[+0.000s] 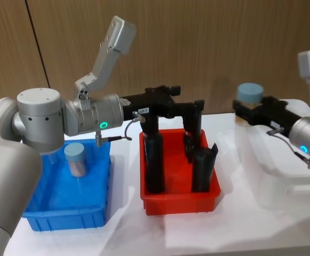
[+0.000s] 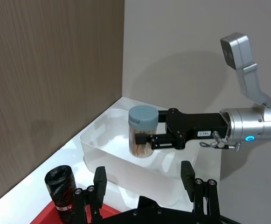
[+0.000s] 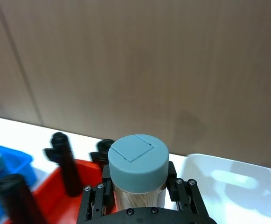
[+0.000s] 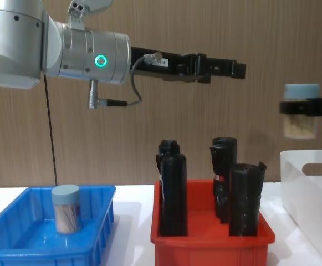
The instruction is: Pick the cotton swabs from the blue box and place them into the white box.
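My right gripper (image 1: 246,111) is shut on a jar of cotton swabs (image 1: 249,95) with a pale blue-grey lid. It holds the jar upright, well above the rim of the white box (image 1: 283,186) at its left end. The left wrist view shows this jar (image 2: 142,131) hanging over the white box (image 2: 102,147). A second jar of cotton swabs (image 1: 75,159) stands upright in the blue box (image 1: 48,220) at the left. My left gripper (image 2: 142,179) is open and holds nothing, high above the red bin (image 1: 181,205).
The red bin sits between the two boxes and holds several tall black rolls (image 1: 155,160). A wooden wall runs close behind the table. The left forearm (image 1: 85,117) stretches across above the blue box.
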Available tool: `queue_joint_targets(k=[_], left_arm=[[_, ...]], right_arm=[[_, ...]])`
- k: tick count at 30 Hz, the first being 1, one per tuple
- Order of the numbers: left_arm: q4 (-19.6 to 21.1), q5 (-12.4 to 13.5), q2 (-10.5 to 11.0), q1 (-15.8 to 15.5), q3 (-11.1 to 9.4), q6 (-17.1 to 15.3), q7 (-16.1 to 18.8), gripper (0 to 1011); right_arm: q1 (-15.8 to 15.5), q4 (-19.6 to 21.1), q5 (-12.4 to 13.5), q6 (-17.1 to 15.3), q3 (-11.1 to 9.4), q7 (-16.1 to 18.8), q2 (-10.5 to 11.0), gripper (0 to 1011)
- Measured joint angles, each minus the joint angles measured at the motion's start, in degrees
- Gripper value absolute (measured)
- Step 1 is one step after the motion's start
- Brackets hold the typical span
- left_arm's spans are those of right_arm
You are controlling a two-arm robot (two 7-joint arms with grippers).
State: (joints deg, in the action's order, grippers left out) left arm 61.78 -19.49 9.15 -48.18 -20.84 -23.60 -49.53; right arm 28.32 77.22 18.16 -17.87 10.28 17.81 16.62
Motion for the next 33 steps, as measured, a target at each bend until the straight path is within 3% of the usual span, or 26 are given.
queue_joint_targets(k=[16,33], left_arm=[[0.0,0.0,0.0,0.0,0.0,0.0,0.0,1004],[0.0,0.0,0.0,0.0,0.0,0.0,0.0,1004]], right_arm=[[2.29,-9.03,-1.31,2.28,-2.52,-4.0,1.49,668],[4.62,-17.51,-0.79,2.41,-3.6,-4.35,1.76,668]])
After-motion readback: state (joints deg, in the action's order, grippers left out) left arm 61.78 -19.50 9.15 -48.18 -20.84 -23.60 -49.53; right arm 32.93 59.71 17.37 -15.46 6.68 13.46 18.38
